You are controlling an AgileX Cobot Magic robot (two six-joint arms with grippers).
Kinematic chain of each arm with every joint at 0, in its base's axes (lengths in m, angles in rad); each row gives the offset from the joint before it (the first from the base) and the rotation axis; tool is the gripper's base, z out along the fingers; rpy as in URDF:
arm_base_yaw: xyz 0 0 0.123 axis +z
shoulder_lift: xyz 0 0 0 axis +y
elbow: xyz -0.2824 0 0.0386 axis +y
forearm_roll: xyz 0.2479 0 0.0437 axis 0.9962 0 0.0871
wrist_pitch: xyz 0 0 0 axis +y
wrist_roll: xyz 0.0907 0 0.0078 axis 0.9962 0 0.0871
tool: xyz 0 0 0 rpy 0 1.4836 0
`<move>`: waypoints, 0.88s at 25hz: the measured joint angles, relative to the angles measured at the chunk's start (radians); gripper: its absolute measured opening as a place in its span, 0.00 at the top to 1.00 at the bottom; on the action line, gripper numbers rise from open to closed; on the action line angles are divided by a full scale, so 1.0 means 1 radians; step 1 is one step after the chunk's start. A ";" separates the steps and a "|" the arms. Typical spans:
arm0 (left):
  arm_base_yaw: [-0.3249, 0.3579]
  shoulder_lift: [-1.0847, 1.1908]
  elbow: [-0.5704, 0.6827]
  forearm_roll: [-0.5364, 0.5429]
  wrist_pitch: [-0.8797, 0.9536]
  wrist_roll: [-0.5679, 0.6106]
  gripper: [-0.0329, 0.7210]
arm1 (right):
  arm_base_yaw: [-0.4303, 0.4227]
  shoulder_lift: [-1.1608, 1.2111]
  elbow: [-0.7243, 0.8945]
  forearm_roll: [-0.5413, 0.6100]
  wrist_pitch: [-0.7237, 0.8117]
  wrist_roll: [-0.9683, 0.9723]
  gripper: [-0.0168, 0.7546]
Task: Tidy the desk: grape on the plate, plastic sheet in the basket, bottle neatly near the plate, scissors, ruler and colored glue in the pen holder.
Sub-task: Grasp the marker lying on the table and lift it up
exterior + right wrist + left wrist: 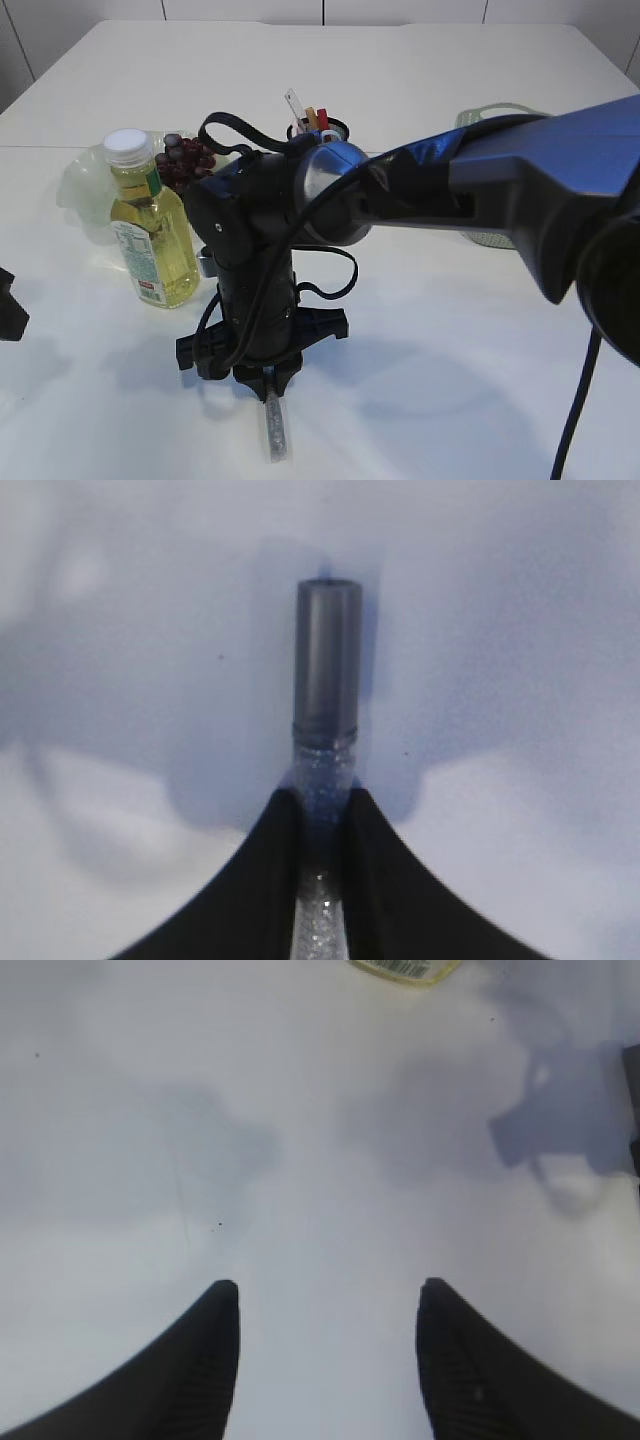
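The white table (480, 350) fills the whole exterior view, and the right arm (520, 180) is the biggest thing on it: it comes in from the right edge and bends down in the middle of the frame, hiding part of the table behind it. At its lower end the right gripper (272, 385) points down, and in the right wrist view its jaws are closed on the colored glue (326, 720), a clear tube with silver glitter and a grey cap; the tube sticks out toward the bottom centre of the exterior view, with its tip close to the table. To the left of the arm stands the bottle (150, 225), upright, with yellow liquid and a white cap; its label has green and red parts, but the writing is too small to read. A barcode strip of this label shows at the top edge of the left wrist view. Behind the bottle, in the upper left, the grape (183, 160) lies on the clear plate (75, 185). The pen holder (322, 127) stands at upper centre, half hidden by the arm, with the ruler (294, 106) inside. The basket (492, 120) is at the right, mostly behind the arm. The left gripper (328, 1360) hangs over bare table with its jaws open and nothing between them.
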 joint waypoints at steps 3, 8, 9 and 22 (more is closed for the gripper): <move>0.000 0.000 0.000 0.000 0.000 0.000 0.41 | 0.000 0.000 0.000 0.000 0.004 -0.001 0.83; 0.000 0.000 0.000 0.000 0.000 0.000 0.41 | 0.000 0.000 -0.023 0.011 0.025 -0.030 0.83; 0.000 0.000 0.000 -0.002 0.000 0.000 0.41 | 0.000 0.000 -0.027 0.013 0.025 -0.032 0.83; 0.000 0.000 0.000 -0.028 0.000 0.000 0.41 | -0.256 -0.124 -0.042 0.260 0.003 -0.377 0.84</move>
